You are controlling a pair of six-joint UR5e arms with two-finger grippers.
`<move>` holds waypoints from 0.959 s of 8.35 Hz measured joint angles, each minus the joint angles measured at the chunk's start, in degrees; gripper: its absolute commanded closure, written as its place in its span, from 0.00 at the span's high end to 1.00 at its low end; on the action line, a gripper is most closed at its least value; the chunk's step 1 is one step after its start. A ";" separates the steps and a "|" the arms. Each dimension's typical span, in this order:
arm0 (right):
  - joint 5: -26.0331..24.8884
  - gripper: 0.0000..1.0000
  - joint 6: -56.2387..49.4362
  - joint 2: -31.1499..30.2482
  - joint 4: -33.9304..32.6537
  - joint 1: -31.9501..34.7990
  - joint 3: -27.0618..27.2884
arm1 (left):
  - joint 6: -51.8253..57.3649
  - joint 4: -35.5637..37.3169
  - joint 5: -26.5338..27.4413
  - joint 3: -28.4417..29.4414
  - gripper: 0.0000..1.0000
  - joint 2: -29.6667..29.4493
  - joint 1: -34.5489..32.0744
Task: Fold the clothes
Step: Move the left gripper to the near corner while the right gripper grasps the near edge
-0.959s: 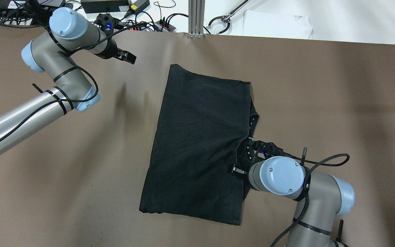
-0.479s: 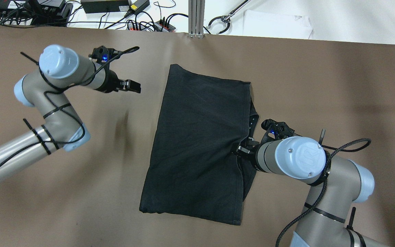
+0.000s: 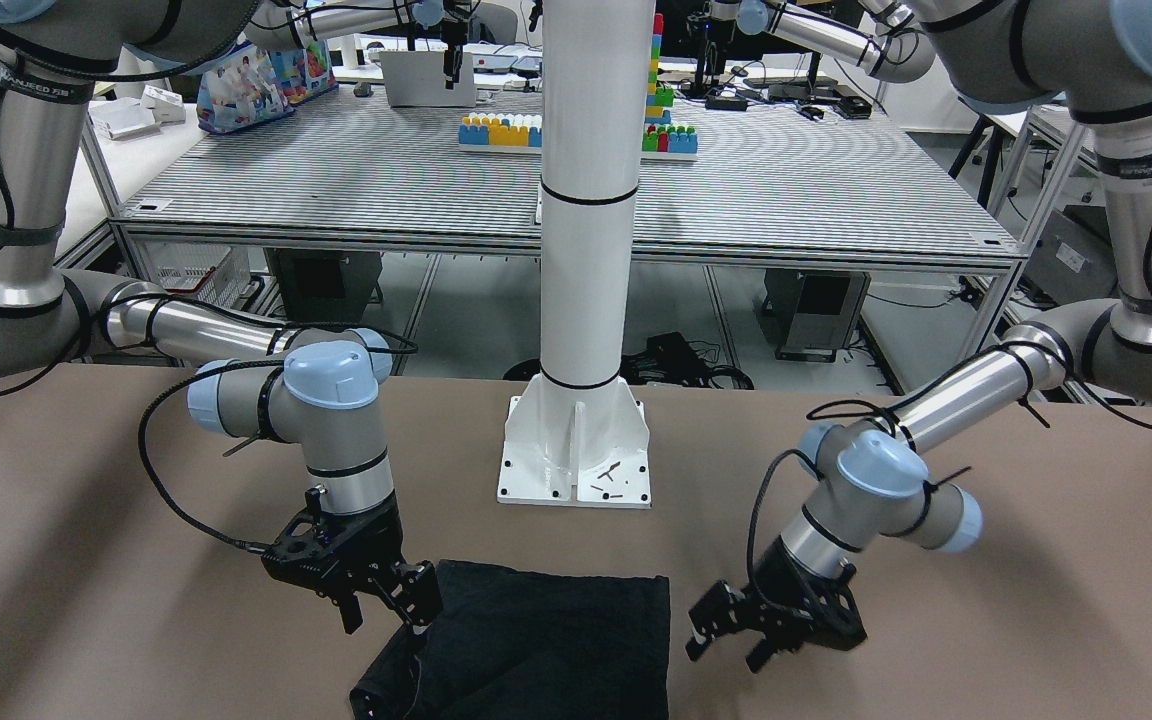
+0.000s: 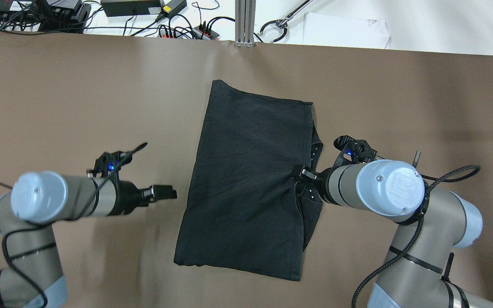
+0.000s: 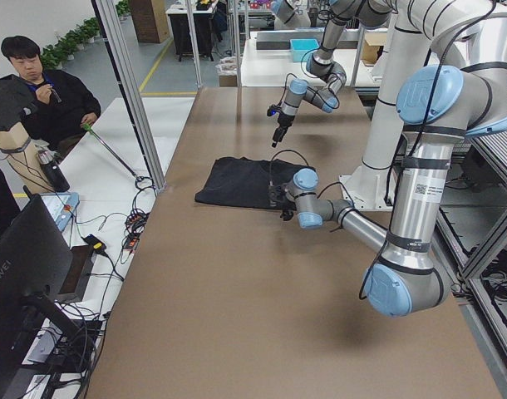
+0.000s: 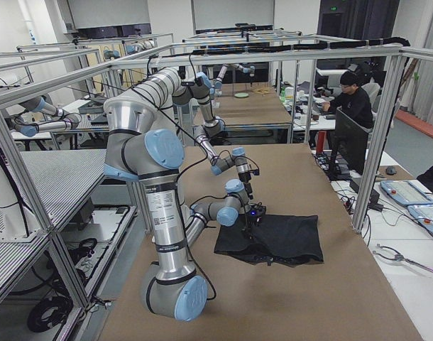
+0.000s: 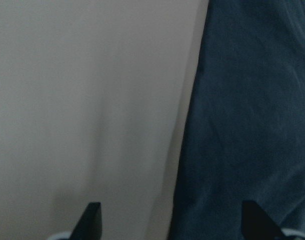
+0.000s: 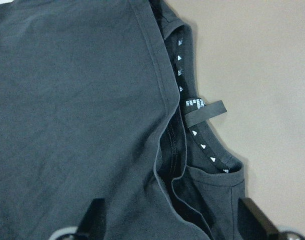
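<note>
The left gripper [image 4: 169, 193] and right gripper [image 3: 388, 612] both gape wide, empty. The folded black clothes [image 4: 250, 184] lie flat between them, with the waistband [image 8: 193, 133] under the right.

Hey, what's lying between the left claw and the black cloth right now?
Nothing. Only a short bare strip of brown table separates the left claw from the cloth, as the overhead view shows; the left wrist view agrees.

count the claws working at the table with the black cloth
2. The left claw is open beside the left edge of the cloth, off the fabric. The right claw is open at its right edge, by the waistband. None seems hidden.
</note>
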 measured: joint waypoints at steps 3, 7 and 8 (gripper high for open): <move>-0.58 0.93 2.19 0.26 0.35 0.07 0.73 | -11.31 -0.10 16.55 -4.88 1.00 3.50 16.19; -1.56 0.93 3.18 0.78 0.40 0.08 1.08 | -14.41 -0.21 21.26 -3.05 0.78 2.36 19.40; -1.59 0.93 3.21 0.79 0.40 0.08 1.11 | -14.70 -0.22 21.53 -2.77 0.63 1.64 19.43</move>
